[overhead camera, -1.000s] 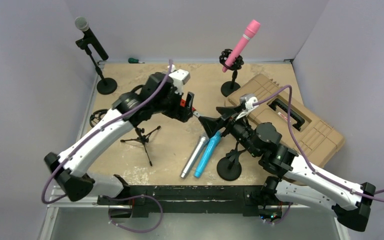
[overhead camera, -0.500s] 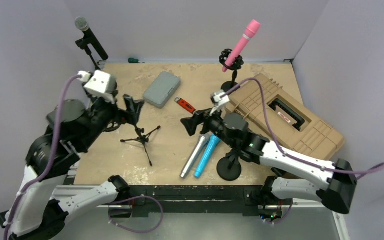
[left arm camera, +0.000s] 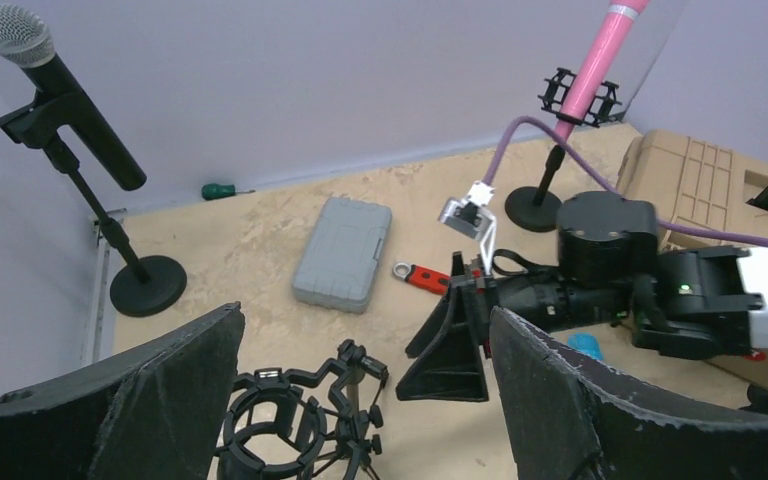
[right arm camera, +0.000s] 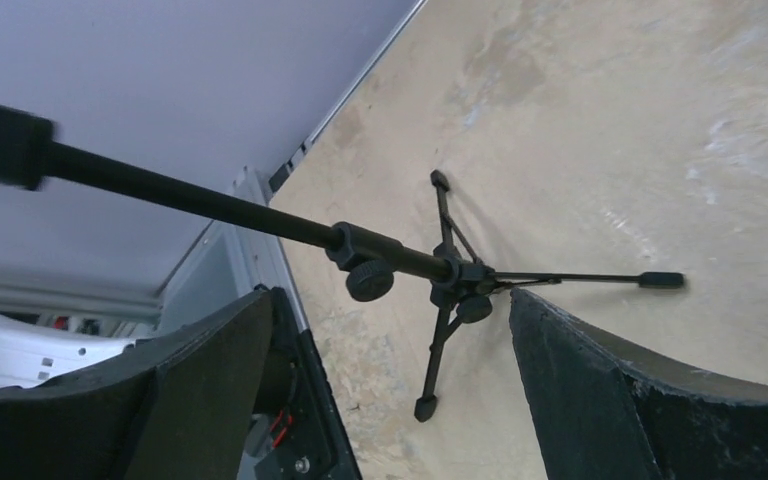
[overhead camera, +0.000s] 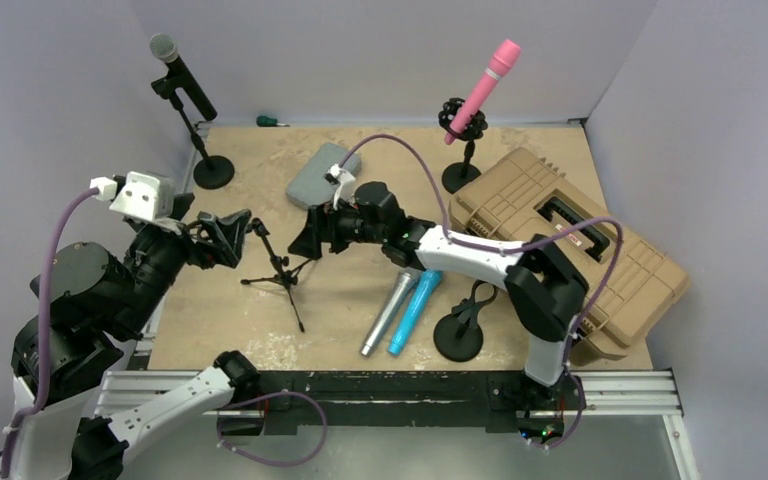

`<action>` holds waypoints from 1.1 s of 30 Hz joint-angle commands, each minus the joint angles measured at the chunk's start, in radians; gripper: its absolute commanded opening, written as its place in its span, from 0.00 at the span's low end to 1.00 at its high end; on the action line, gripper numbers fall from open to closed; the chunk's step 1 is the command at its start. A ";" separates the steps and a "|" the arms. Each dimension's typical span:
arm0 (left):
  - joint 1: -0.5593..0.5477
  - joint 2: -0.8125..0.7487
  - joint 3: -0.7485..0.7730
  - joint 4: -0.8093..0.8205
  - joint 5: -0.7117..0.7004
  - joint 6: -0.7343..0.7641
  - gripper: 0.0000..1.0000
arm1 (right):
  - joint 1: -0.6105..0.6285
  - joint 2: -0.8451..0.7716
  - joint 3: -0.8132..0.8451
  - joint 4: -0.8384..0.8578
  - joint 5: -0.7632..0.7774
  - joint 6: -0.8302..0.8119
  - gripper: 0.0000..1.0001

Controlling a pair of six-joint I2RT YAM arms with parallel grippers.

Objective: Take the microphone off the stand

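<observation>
At back, pink microphone [overhead camera: 480,90] slants head up-right; left gripper [overhead camera: 236,233], right gripper [overhead camera: 302,238] gape empty.

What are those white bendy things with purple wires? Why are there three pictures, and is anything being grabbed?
Those are two robot arms bolted to a table. Each ends in a pincer for grabbing things. The big picture looks down from a camera above. The other two come from small cameras on the arms' wrists, so dark pincer fingers show at their edges. The left pincer and the right pincer are both open and hold nothing. Between them stands a small tripod stand. On the table lie a silver microphone, a blue microphone, a grey case and a tan toolbox. At the back, a black microphone and a pink microphone sit on stands.
</observation>
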 commanded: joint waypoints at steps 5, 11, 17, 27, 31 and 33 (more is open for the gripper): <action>0.004 -0.037 -0.062 -0.014 -0.007 -0.005 0.91 | -0.012 0.176 0.054 0.216 -0.401 0.145 0.80; 0.005 -0.039 -0.078 -0.009 0.000 0.000 0.91 | -0.013 0.240 0.057 0.343 -0.468 0.182 0.76; 0.004 -0.032 -0.082 -0.007 0.004 0.007 0.91 | -0.029 0.282 0.091 0.351 -0.462 0.175 0.72; 0.004 -0.025 -0.077 -0.006 0.006 0.010 0.92 | -0.044 0.341 0.162 0.340 -0.457 0.167 0.60; 0.005 -0.019 -0.073 -0.005 0.011 0.008 0.92 | -0.043 0.348 0.171 0.343 -0.466 0.166 0.58; 0.005 -0.015 -0.073 -0.003 0.014 0.007 0.92 | -0.044 0.348 0.170 0.346 -0.467 0.166 0.55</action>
